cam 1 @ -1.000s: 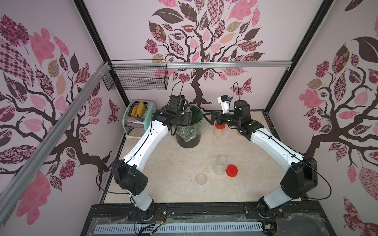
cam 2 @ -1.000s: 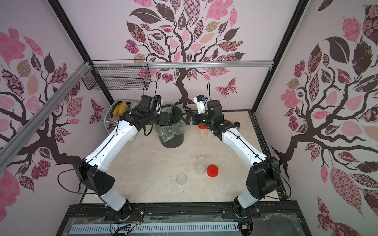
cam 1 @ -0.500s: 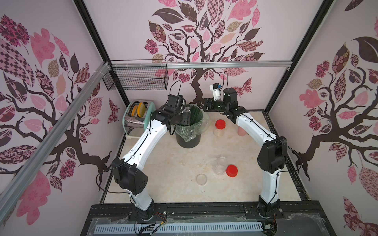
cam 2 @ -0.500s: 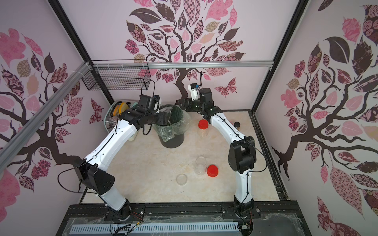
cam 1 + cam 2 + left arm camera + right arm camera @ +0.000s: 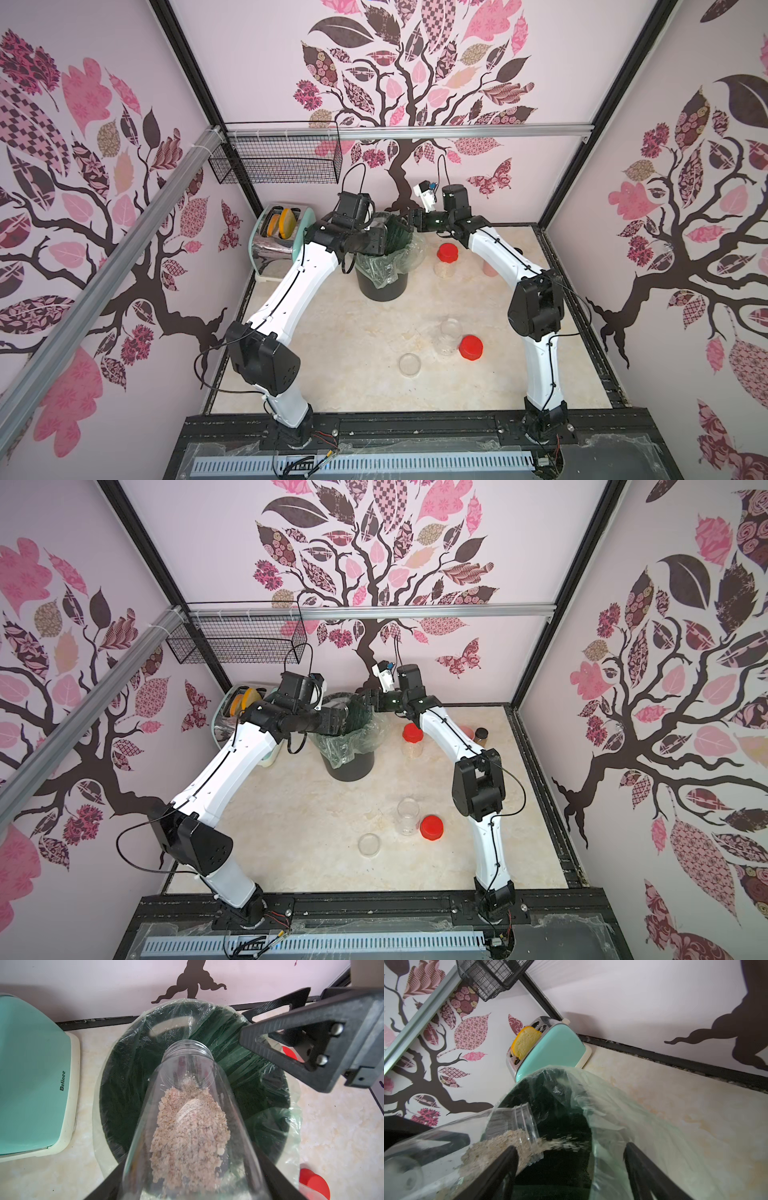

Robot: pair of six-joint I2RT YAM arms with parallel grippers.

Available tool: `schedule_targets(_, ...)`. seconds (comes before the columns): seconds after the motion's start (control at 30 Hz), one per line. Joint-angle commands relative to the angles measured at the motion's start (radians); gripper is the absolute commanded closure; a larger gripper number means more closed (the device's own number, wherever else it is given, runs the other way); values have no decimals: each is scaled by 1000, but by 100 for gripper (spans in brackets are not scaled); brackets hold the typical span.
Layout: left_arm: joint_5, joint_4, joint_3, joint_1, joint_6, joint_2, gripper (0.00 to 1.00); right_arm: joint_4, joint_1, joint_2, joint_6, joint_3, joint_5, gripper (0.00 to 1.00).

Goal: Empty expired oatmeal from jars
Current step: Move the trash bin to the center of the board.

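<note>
Marble tabletop (image 5: pixel 353 374), bin (image 5: pixel 116 1059): right gripper (image 5: pixel 242 1026) just swung over, jaws apart straddling its rim, while left gripper (image 5: pixel 191 1161) clamps the tilted jar (image 5: pixel 187 1068), oatmeal (image 5: pixel 187 1130) pouring in, so emptying's underway

Pale pink walls (image 5: pixel 257 62) bearing brown-and-pink tree decals (image 5: pixel 399 83) enclose a beige marbled tabletop (image 5: pixel 353 332). A black wire basket (image 5: pixel 274 162) hangs from an aluminium rail (image 5: pixel 457 132).

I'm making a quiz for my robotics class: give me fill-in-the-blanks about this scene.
The left claw tilts an open jar over the black ___. Oatmeal pours from its ___. A bread slice sticks out of the green ___. The closed clear jar has a ___ lid.
Missing: bin; mouth; toaster; red.
</note>
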Motion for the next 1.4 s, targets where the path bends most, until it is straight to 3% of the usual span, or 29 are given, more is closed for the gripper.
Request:
schedule_targets(0.0, 27, -2, 23, 5, 1, -15, 100, 19, 1, -40, 21, -27, -85, 19)
schedule_targets(0.87, 48, -65, -60, 17, -27, -117, 100, 177, 66, -257, 72, -373, -95, 23)
schedule_targets(1.17, 52, -156, -8, 41, -36, -94, 100, 86, 3, -425, -199, -453, -8, 10)
schedule_targets(1.37, 41, -289, 141, 41, -72, 6, 100, 41, 1, -481, -277, -490, 56, 7)
